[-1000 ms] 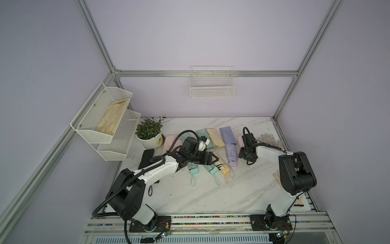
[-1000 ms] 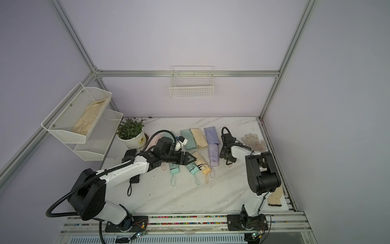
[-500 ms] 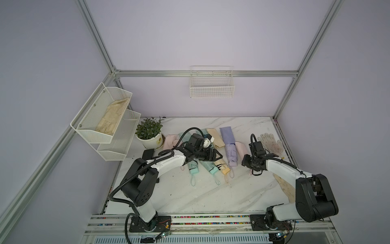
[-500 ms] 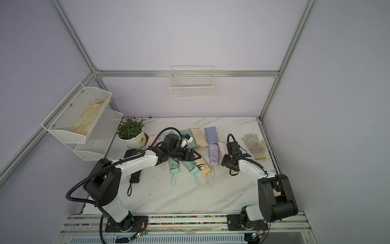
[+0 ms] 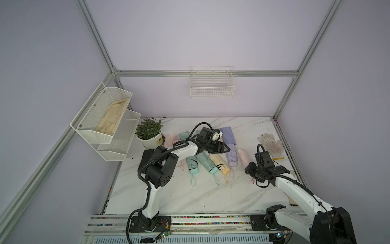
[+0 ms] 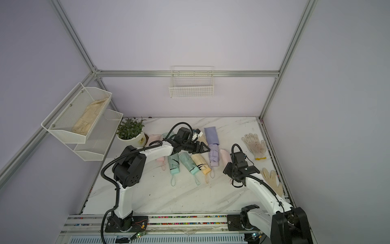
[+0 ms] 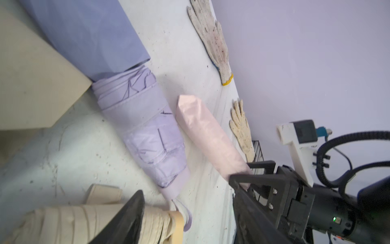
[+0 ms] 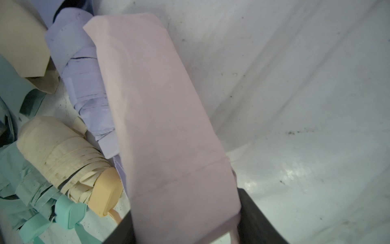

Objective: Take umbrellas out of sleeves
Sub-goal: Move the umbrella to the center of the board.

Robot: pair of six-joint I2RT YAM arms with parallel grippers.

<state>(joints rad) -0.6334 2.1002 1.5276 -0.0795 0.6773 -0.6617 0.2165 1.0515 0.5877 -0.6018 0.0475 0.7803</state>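
Observation:
A pink sleeve (image 8: 160,105) with an umbrella inside lies right of the row in both top views (image 5: 243,157) (image 6: 224,157). My right gripper (image 8: 185,219) (image 5: 250,169) is shut on its near end. Beside it the lavender umbrella (image 7: 152,135) (image 5: 232,156) lies with its tip at the mouth of the lavender sleeve (image 5: 227,135). My left gripper (image 7: 185,188) (image 5: 225,149) hovers open above the yellow umbrella (image 5: 219,163) and holds nothing. Two mint umbrellas (image 5: 192,164) (image 5: 206,162) lie left of the yellow one.
A white knit glove (image 5: 271,145) lies at the back right and a beige glove (image 6: 272,179) by the right edge. A potted plant (image 5: 149,132) stands back left below a mesh shelf rack (image 5: 103,118). A black sleeve (image 5: 146,156) lies under the left arm.
My right gripper has drawn back toward the front, from beside the lavender umbrella to the pink sleeve's near end. My left gripper has shifted right and farther back.

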